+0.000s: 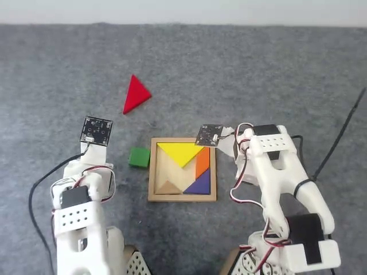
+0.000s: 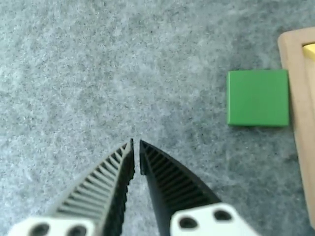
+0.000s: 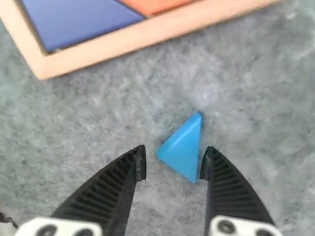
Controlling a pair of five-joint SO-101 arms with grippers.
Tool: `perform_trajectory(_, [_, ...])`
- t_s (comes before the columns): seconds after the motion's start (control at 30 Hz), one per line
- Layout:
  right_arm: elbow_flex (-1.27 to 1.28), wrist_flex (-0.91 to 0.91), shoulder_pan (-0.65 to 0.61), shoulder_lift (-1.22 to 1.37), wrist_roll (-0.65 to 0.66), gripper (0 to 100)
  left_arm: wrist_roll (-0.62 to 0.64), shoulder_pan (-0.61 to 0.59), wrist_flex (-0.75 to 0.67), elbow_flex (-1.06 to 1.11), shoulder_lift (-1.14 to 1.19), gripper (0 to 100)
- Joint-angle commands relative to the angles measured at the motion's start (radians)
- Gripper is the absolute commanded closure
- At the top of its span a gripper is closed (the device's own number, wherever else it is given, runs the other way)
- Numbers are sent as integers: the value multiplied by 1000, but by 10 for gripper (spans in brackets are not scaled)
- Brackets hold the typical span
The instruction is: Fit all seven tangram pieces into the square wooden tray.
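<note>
We judge the triangle [image 3: 183,147] at the tray's [image 3: 147,35] 3 o'clock light and rigid; the spread right gripper [image 3: 174,150] should pinch its flat edges. The left gripper [image 2: 136,142] is clenched, empty.

tangram pieces [image 1: 136,95]: 7 (three outside) | tray [image 1: 182,198]: 1 | arms [image 1: 77,212]: 2

worktop [image 1: 241,74]: mottled grey
tray [image 1: 153,172]: pale wood
square piece [image 2: 257,97] near left end effector [image 2: 136,143]: green
small triangle [image 3: 183,147] inside right end effector [image 3: 174,150]: light blue
large triangle [image 1: 136,95]: red

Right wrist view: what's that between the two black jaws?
A small blue triangle, lying on the grey mat between the open jaws, in the right wrist view.
</note>
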Motion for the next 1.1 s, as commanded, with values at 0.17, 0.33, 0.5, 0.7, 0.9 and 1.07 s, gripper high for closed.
perform_trajectory(0.17, [-43,22,7,13,97,801,-12,-8,-17,-10,-23,977])
perform_trajectory(0.33, [-54,-10,8,124,115,801,-12,-8,-17,-10,-23,977])
perform_trajectory(0.5, [-60,-54,62,177,115,804,-12,-8,-17,-10,-23,977])
perform_trajectory(0.7, [-68,-65,65,171,110,808,-12,-8,-17,-10,-23,977])
perform_trajectory(0.9, [-121,-59,84,171,38,923,-12,-8,-17,-10,-23,977])
perform_trajectory(1.07, [-144,-56,105,171,32,967,-12,-8,-17,-10,-23,977])
